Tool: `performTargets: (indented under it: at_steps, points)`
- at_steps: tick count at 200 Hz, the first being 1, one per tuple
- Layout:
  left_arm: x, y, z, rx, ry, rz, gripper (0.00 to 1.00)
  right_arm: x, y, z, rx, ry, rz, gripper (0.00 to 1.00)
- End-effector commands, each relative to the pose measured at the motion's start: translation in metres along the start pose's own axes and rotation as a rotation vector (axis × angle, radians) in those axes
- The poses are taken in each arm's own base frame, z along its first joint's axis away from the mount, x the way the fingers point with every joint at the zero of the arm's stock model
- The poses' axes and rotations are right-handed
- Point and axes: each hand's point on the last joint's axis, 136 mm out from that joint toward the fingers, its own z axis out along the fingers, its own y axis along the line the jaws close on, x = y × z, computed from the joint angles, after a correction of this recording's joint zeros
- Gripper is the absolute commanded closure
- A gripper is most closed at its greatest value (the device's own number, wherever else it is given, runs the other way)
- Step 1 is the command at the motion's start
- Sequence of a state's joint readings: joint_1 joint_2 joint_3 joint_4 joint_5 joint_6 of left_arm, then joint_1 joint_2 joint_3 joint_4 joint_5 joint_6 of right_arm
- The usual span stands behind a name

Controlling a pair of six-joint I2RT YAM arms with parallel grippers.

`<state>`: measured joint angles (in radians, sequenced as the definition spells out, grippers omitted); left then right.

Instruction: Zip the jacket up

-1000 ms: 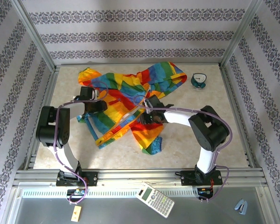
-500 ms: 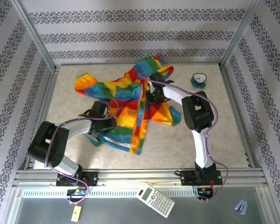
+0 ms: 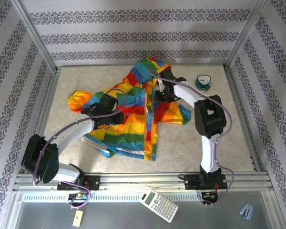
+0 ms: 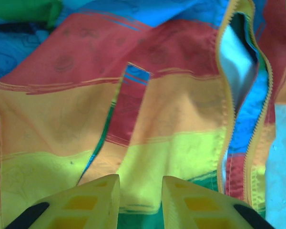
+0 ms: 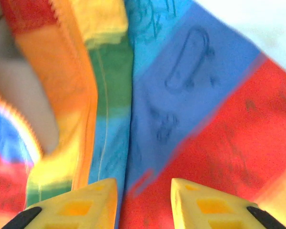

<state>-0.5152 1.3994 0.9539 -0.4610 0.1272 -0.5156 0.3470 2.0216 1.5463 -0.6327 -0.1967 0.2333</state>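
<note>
1. The jacket [image 3: 128, 126] lies spread on the table [image 3: 195, 143] in rainbow stripes, reaching from the left gripper across to the right gripper and past both.
2. Its front is not closed. The zipper [image 4: 269, 100], a yellow toothed edge, runs down just to the right of the left gripper's fingers, and the two sides gape to show pale lining [image 4: 238, 57].
3. The left gripper [image 4: 140, 191] hangs over the jacket's left panel. Its yellow fingers are spread with a gap between them and pinch nothing – red, orange and yellow stripes lie straight ahead of the tips.
4. The right gripper [image 5: 143, 198] is over the upper right part of the jacket, near the top of the front opening. Its fingers are also parted and empty – blue and red fabric lies ahead of them, and an orange edge sits just to their left.
5. From above, the two grippers sit on opposite sides of the front opening, the right one farther from the bases.
6. A small teal object [image 3: 203, 82] rests on the table beyond the right gripper, apart from the jacket.
7. A calculator [image 3: 157, 204] lies behind both arms, near the bases.
</note>
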Motion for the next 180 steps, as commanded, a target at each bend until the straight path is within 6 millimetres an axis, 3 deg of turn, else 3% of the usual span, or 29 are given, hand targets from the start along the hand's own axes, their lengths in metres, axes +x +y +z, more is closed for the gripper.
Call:
performTargets:
  at_steps: [1,15,45,80,96,113,144,158,180]
  points:
    - [0.042,-0.006,0.001,-0.107,0.126,0.143,0.74,0.039,0.0,-0.018,-0.021,0.044,0.036,0.62]
    - [0.061,-0.022,0.007,-0.126,0.156,0.198,0.67,0.066,0.003,-0.019,-0.04,0.063,0.061,0.6]
    - [0.103,-0.061,0.028,-0.074,0.198,0.298,0.58,0.118,0.03,-0.013,-0.068,0.126,0.059,0.5]
    - [0.129,-0.087,0.049,0.018,0.265,0.303,0.54,0.148,0.053,0.011,-0.087,0.158,0.071,0.46]
    - [0.136,-0.088,0.056,0.007,0.284,0.316,0.54,0.151,0.057,0.022,-0.096,0.178,0.077,0.47]
    - [0.143,-0.075,0.066,-0.037,0.287,0.312,0.53,0.148,0.059,0.027,-0.093,0.172,0.072,0.52]
    - [0.153,-0.06,0.08,-0.07,0.276,0.271,0.54,0.137,0.053,0.035,-0.075,0.149,0.057,0.75]
    - [0.155,-0.055,0.086,-0.062,0.268,0.249,0.62,0.131,0.049,0.039,-0.065,0.143,0.036,0.83]
    - [0.143,-0.05,0.087,-0.017,0.229,0.189,0.84,0.121,0.037,0.045,-0.004,0.142,-0.019,0.94]
